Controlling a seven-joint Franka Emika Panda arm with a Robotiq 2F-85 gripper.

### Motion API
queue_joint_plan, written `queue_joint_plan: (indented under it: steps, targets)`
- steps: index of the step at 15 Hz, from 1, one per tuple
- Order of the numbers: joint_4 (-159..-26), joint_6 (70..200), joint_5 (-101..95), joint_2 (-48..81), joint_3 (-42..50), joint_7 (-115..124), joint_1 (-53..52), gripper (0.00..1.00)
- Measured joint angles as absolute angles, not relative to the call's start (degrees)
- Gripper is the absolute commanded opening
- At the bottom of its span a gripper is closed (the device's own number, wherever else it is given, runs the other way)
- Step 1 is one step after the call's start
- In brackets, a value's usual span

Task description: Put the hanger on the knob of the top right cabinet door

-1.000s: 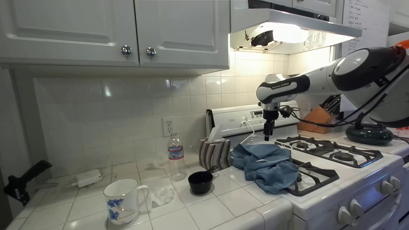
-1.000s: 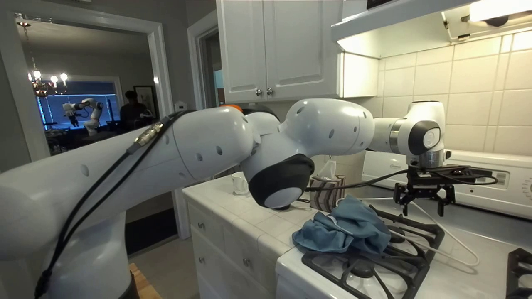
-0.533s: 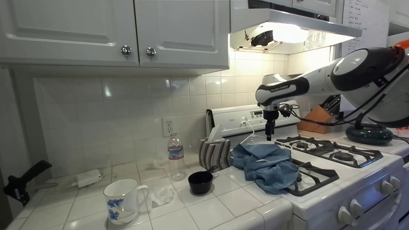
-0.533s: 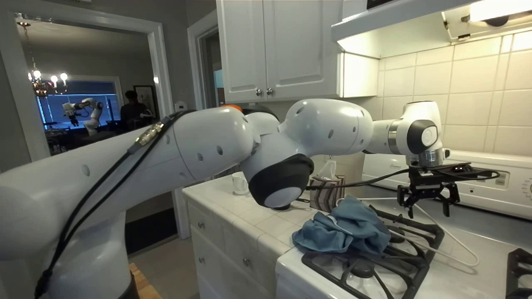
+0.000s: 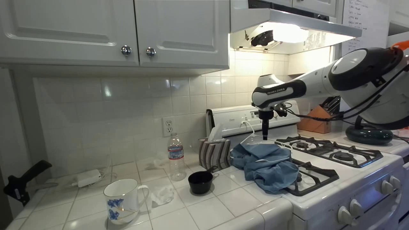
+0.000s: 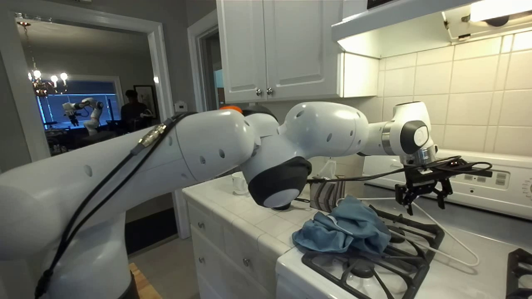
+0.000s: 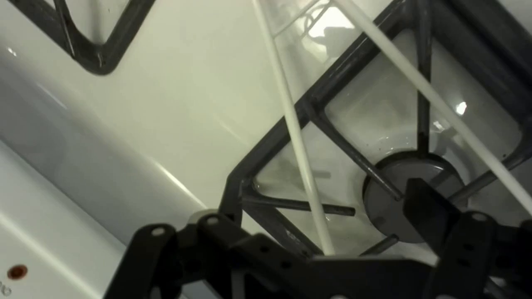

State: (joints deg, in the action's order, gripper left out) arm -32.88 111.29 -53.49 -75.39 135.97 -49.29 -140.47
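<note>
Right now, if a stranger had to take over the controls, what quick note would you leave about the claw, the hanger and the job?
Claw: open, holding nothing, pointing down over the stove.
Hanger: on the stove near the claw, partly hidden at the blue cloth; whether the two are tangled, I can't tell.
Knob on the right cabinet door: nothing hangs from it.
Done: the claw is near the hanger, but has not gripped it.
Left: grip the hanger, probably ease it clear of the cloth, then carry it up and hook it on the knob.

tiled wall (image 5: 134, 108), bright hood light (image 5: 290, 33)
</note>
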Motion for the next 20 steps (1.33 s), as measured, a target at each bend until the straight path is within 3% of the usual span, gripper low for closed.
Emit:
queue_joint_plan:
  steps: [5, 6, 7, 17, 20]
  targets:
    - [-32.88, 115.79, -53.49, -77.19, 132.07, -63.36, -139.63, 0.99]
    - [-32.88, 116.38, -53.49, -77.63, 131.12, -66.08, -139.36, 0.92]
    - [-32.88, 116.71, -53.49, -78.11, 130.05, -68.49, -139.06, 0.74]
    - [-32.86, 116.33, -53.44, -80.63, 124.06, -76.46, -137.47, 0.05]
    - [-32.78, 115.86, -53.44, -80.63, 123.76, -76.07, -137.52, 0.00]
